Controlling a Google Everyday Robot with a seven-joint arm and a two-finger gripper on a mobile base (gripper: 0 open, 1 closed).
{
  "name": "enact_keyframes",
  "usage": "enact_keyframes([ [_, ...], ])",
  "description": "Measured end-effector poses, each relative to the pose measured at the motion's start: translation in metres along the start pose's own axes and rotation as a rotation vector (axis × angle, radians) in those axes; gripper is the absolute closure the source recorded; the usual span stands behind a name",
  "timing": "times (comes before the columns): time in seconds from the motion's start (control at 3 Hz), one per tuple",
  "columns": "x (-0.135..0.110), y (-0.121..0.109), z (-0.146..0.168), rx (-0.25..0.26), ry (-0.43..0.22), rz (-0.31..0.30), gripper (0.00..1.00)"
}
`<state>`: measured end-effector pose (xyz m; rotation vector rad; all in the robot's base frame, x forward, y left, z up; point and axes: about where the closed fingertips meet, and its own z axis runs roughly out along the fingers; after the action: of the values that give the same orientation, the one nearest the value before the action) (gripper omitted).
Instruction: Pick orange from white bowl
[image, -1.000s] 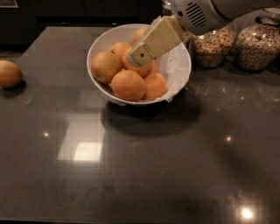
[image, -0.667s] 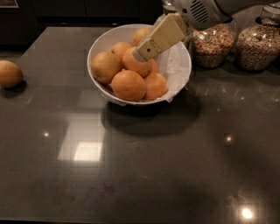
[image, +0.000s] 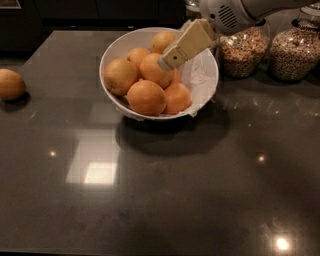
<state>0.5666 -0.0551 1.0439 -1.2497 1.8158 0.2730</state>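
The white bowl (image: 115, 47) stands at the back middle of the dark countertop, lined with crumpled white paper (image: 200, 75). It holds several oranges. The middle orange (image: 152, 71) sits highest in the pile, with others in front (image: 146, 97) and to the left (image: 120, 76). My gripper (image: 166, 62) reaches down from the upper right, cream-coloured, with its tip at the upper right side of the middle orange. The gripper covers part of that orange, but is open and does not hold it.
A loose orange (image: 10, 84) lies at the left edge of the countertop (image: 175, 190). Two glass jars of grains (image: 242, 50) (image: 295, 50) stand right of the bowl, close behind my arm (image: 225, 15). Ceiling lights reflect on the countertop.
My gripper has drawn slightly up and to the right over the bowl. The oranges and bowl look unmoved.
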Motion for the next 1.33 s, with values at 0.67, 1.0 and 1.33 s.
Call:
enact_keyframes([
  [0.67, 0.016, -0.003, 0.006, -0.001, 0.007, 0.053, 0.0],
  [1.0, 0.029, -0.008, 0.012, -0.007, 0.013, 0.08, 0.15],
  [1.33, 0.036, -0.011, 0.016, -0.013, 0.021, 0.087, 0.26],
])
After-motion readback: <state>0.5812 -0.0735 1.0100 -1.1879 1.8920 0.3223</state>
